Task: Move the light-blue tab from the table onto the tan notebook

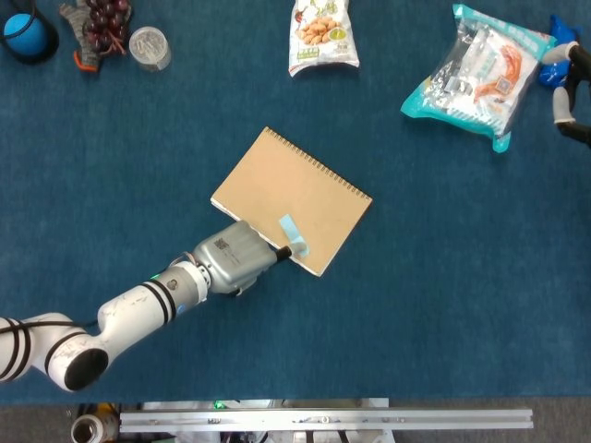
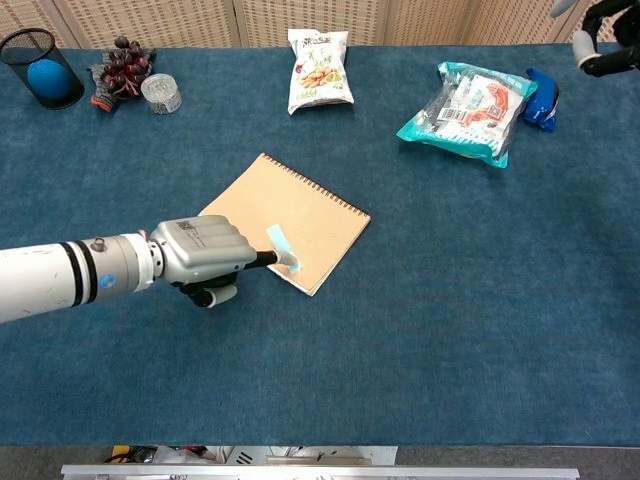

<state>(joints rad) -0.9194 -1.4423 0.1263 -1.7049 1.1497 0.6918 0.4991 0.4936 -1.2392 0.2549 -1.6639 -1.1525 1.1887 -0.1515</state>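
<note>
Looking down from the head view: left hand (image 1: 235, 257) reaching from lower left, pale grey fingertip touching the near end of the light-blue tab (image 1: 293, 235). Tab lying on the tan notebook (image 1: 291, 197), close to its near edge, long axis diagonal, one end toward the spiral side, the other toward the hand. Cannot tell whether pinched or only pressed (fingers mostly hidden under the hand's shell). Right hand (image 1: 572, 88) far off at the upper right edge, fingers unclear.

Seen from the chest view: same left hand (image 2: 200, 258), fingers apart, one stretched out, tip against the tab (image 2: 280, 248). Best now to let go softly and lift straight up, without dragging the tab off the cover.
</note>
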